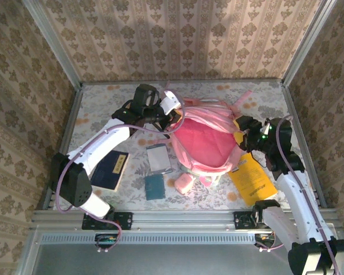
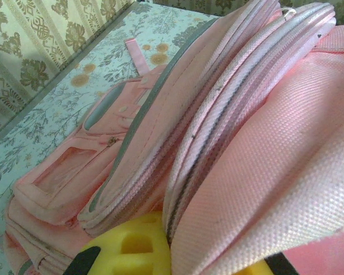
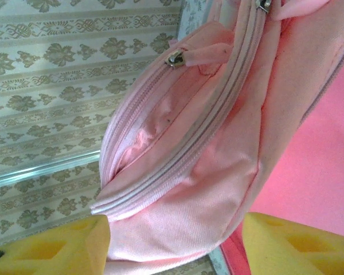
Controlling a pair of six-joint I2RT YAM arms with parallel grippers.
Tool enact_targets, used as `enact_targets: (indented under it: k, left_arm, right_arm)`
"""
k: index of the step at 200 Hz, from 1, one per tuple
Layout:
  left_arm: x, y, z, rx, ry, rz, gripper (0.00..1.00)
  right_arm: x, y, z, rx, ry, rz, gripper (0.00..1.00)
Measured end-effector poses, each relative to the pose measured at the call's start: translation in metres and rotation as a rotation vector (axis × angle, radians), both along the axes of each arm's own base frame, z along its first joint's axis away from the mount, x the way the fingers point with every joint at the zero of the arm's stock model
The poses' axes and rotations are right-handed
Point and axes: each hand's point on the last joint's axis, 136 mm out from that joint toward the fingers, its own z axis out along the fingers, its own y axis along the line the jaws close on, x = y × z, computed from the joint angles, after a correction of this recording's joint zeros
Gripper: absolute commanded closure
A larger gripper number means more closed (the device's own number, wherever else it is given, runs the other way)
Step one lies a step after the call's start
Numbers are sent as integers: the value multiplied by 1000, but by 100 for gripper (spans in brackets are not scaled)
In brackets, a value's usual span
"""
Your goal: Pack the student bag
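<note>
The student bag (image 1: 203, 143) is lying open in the middle of the table (image 1: 103, 103), magenta lining up. The left pincer (image 1: 167, 119) is clamping its far-left rim, probably to hold the mouth wide. The right pincer (image 1: 241, 136) is straddling the right rim, fingers apart. Books (image 1: 159, 158) are waiting near-left, and a yellow booklet (image 1: 251, 179) is narrowing the room on the right.

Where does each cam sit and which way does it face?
Top: above and behind the bases, facing down at the bag; left arm, right arm show.
Left wrist: on the left arm, facing the bag's zipper rows; yellow fingers at bottom.
Right wrist: on the right arm, facing an open bag pocket; yellow fingers at bottom.
Shared: the bag, all three.
</note>
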Motion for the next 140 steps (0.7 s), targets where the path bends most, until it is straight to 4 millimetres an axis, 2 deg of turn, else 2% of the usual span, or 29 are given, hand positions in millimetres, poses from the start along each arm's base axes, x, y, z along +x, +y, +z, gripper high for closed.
enact_targets:
  k: [47,79,109,123,140]
  left_arm:
    - [2,2,1,-2,0,6,100]
    - [2,2,1,-4,0,4,100]
    - [1,2,1,-6,2,2,100]
    - [1,2,1,-5,4,0,100]
    - [0,2,-1,0,10,-1,99]
  right_arm:
    - [-6,0,-8,35,31,-40,22]
    - [2,5,-22,77,47,-66,25]
    - [26,5,-27,100,41,-100,47]
    - [36,4,-26,113,30,-118,70]
    - [44,2,-26,120,21,-145,92]
